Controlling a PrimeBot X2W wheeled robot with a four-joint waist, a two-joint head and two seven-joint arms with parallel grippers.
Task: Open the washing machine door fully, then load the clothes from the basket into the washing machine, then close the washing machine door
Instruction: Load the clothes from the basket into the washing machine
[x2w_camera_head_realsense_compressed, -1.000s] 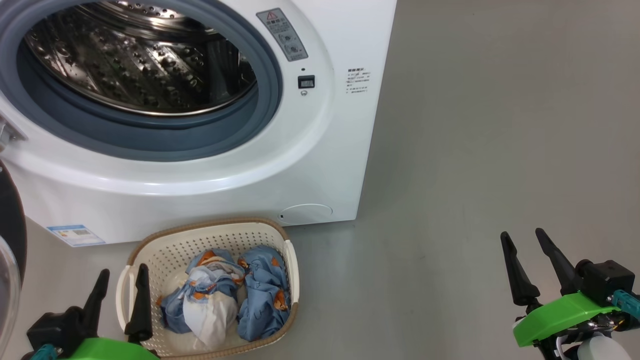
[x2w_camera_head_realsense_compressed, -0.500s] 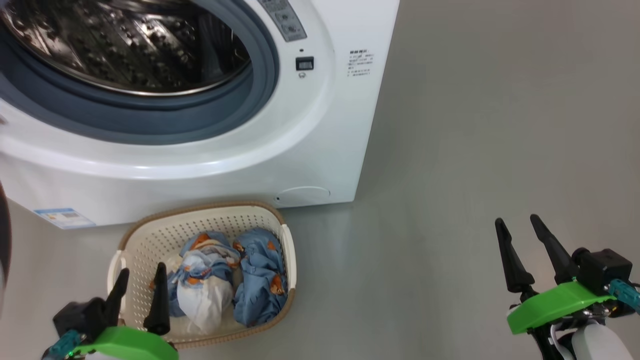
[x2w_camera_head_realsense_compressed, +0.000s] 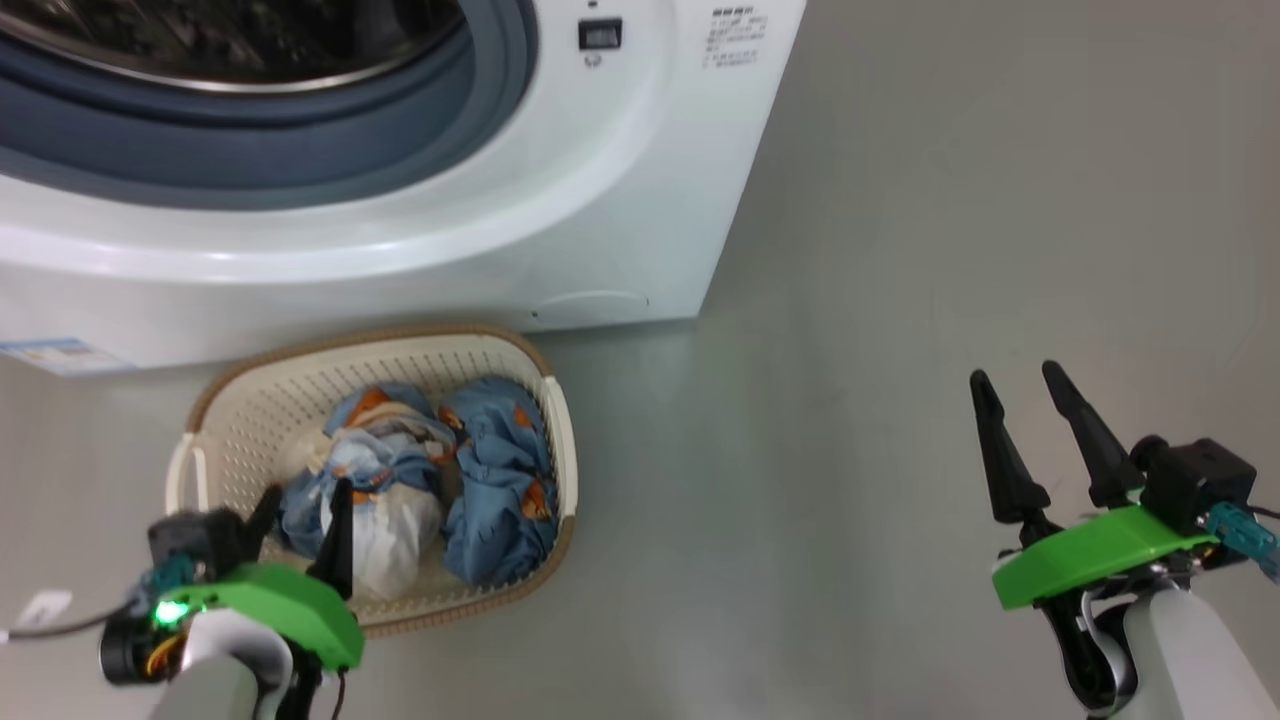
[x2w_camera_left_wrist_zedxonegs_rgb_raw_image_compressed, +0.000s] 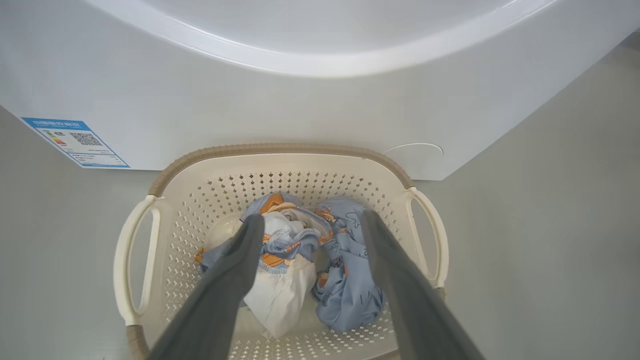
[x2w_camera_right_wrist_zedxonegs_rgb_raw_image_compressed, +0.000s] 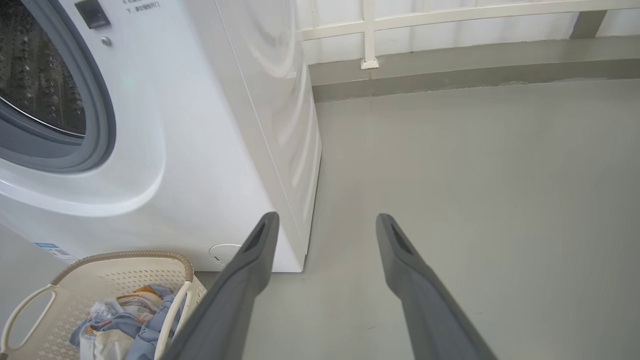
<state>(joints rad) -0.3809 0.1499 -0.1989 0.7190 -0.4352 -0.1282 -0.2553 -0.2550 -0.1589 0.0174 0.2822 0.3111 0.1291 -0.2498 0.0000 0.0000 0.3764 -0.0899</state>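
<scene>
Two grippers over a grey floor (x2w_camera_head_realsense_compressed: 900, 300) in the head view. One white washing machine (x2w_camera_head_realsense_compressed: 620, 200) fills the top left, a grey gasket (x2w_camera_head_realsense_compressed: 300, 150) ringing its open mouth. One cream basket (x2w_camera_head_realsense_compressed: 560, 420) with a brown rim sits on the floor just in front of it. It holds the clothes (x2w_camera_head_realsense_compressed: 490, 480): two crumpled light-blue bundles with orange prints, one showing white cloth. Left gripper (x2w_camera_head_realsense_compressed: 307, 490) hangs above the basket's near side, fingers spread, empty. Right gripper (x2w_camera_head_realsense_compressed: 1015, 373) hangs well apart to the right, fingers spread, empty

Left wrist view: its two fingers frame both bundles; one blue label (x2w_camera_left_wrist_zedxonegs_rgb_raw_image_compressed: 75, 142) sits low on the machine

Right wrist view: steel drum (x2w_camera_right_wrist_zedxonegs_rgb_raw_image_compressed: 40, 85) inside the mouth, white railing (x2w_camera_right_wrist_zedxonegs_rgb_raw_image_compressed: 370, 30) behind
</scene>
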